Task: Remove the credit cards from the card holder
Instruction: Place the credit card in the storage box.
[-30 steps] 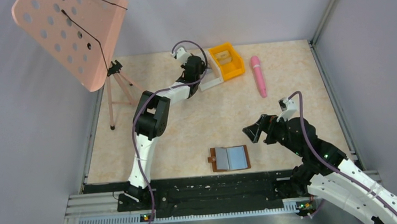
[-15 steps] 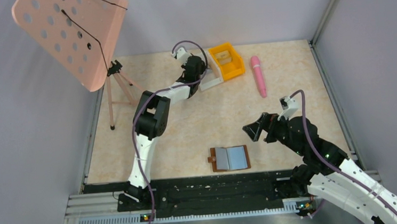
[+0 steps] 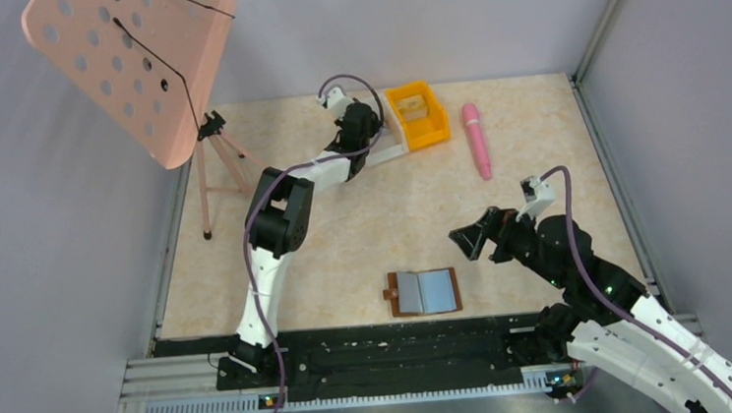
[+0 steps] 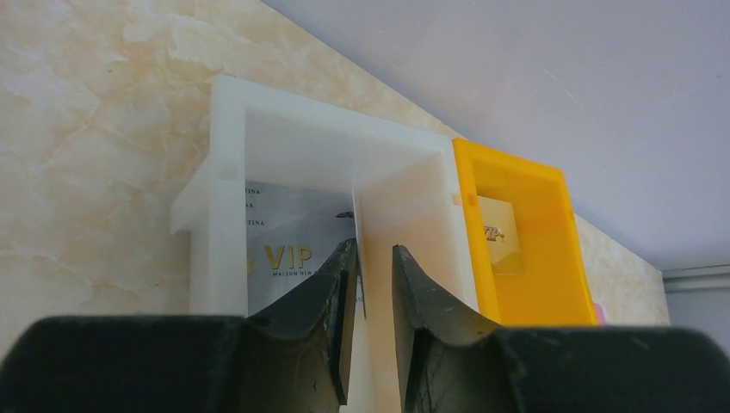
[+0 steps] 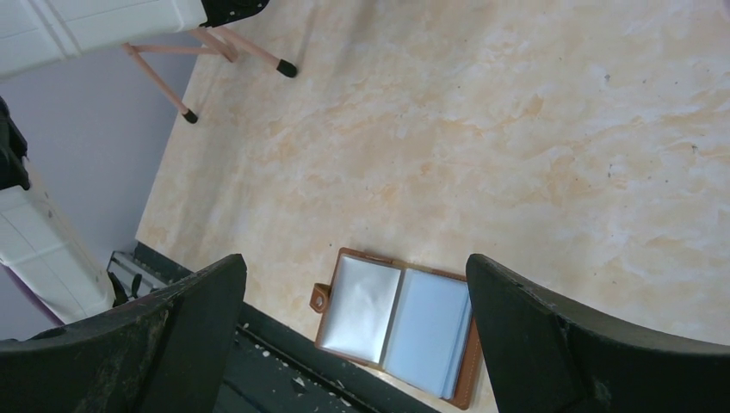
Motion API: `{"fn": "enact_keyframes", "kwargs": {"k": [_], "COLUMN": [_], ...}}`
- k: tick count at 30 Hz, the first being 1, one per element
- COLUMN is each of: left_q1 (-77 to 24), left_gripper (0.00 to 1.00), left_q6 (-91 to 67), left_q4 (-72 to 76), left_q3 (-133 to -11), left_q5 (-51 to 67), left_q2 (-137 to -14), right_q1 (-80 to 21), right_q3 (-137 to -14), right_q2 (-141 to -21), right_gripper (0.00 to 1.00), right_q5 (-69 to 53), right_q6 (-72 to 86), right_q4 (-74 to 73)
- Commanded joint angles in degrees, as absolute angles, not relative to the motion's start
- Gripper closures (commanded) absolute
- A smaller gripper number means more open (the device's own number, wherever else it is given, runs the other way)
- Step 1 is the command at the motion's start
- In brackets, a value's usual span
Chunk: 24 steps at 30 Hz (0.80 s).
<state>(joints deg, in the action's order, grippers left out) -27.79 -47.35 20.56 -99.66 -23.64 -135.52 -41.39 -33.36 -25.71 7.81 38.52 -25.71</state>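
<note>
The card holder lies open flat near the table's front edge, brown with pale blue-grey pockets and its clasp tab to the left. I cannot tell cards from pockets in it. My right gripper hovers wide open above and to the right of it, holding nothing. My left gripper is at the far white bin, its jaws a little apart over the bin's right wall. A grey credit card marked VIP rests in that bin. Another card lies in the orange bin.
A pink pen-shaped object lies at the back right. A pink perforated music stand on a tripod stands at the back left. A black rail runs along the front edge.
The right arm's wrist has shifted slightly to the right above the card holder. The left arm stays at the white bin. The card holder has not moved.
</note>
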Motion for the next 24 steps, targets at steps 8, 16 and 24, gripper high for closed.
{"fn": "enact_keyframes", "kwargs": {"k": [8,16,24], "left_q1": [-27.4,-27.4,-27.5], "left_gripper": [0.65,0.58,0.51], "left_q6": [-43.6,-43.4,-40.6], "left_q4": [20.0,20.0,19.3], "left_q3": [-101.9,-102.5,-102.7], "left_q5": [-24.5,-22.0,-21.9], "left_q2": [-130.6,-129.3,-127.4], "right_q1": [-40.9,-40.9,-40.9], "right_q3": [-36.6,-36.6,-37.0], "right_q2": [-25.1,-24.7,-24.3], "right_gripper": [0.01,0.01,0.01], "right_q5": [7.1,6.2,5.5], "right_q6": [38.4,39.1,39.7], "right_q4": [-24.7,-24.8,-25.4]}}
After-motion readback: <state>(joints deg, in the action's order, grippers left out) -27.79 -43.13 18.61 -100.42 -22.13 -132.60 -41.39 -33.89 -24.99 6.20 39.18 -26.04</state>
